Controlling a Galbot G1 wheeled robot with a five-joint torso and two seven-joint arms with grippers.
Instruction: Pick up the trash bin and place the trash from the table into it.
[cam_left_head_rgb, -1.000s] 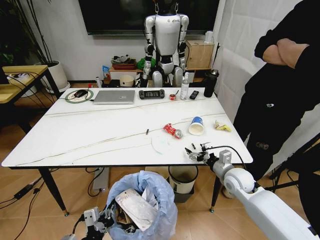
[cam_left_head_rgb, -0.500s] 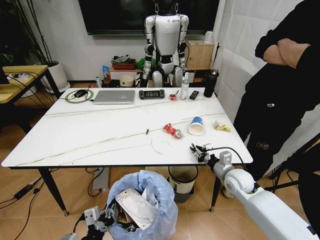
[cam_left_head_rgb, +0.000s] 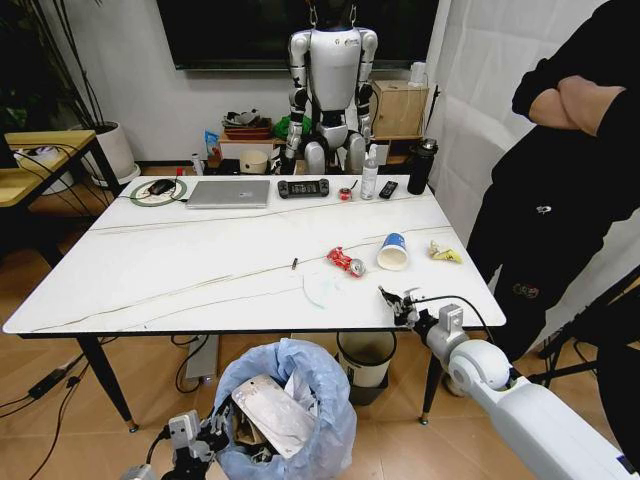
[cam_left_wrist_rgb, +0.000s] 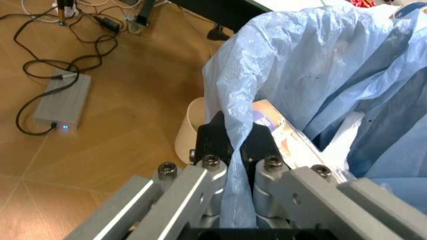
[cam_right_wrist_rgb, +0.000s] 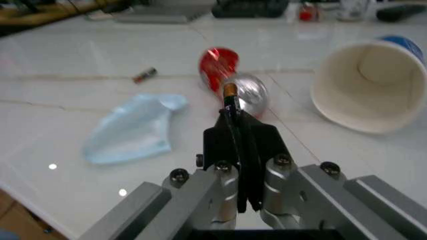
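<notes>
The trash bin (cam_left_head_rgb: 290, 420), lined with a crinkly light-blue bag, hangs below the table's front edge with a flattened carton (cam_left_head_rgb: 275, 415) inside. My left gripper (cam_left_head_rgb: 213, 437) (cam_left_wrist_rgb: 233, 147) is shut on the bag at the rim. On the white table (cam_left_head_rgb: 180, 270) lie a crushed red can (cam_left_head_rgb: 345, 262) (cam_right_wrist_rgb: 230, 75), a blue-and-white paper cup (cam_left_head_rgb: 393, 252) (cam_right_wrist_rgb: 370, 90), a pale wrapper (cam_left_head_rgb: 322, 290) (cam_right_wrist_rgb: 133, 130), a yellow wrapper (cam_left_head_rgb: 445, 254) and a small scrap (cam_left_head_rgb: 294, 264). My right gripper (cam_left_head_rgb: 393, 299) (cam_right_wrist_rgb: 235, 125) hovers at the table's front right, shut on a thin dark stick-like scrap (cam_right_wrist_rgb: 231, 95).
At the far side of the table are a laptop (cam_left_head_rgb: 229, 193), a controller (cam_left_head_rgb: 303, 187), a bottle (cam_left_head_rgb: 370, 175) and a black flask (cam_left_head_rgb: 422, 165). A cream bin (cam_left_head_rgb: 365, 360) stands under the table. A person (cam_left_head_rgb: 560, 200) stands at the right.
My right gripper's fingers have gone from spread to shut on the thin scrap, and it has shifted slightly right. The left gripper and the bin have stayed put.
</notes>
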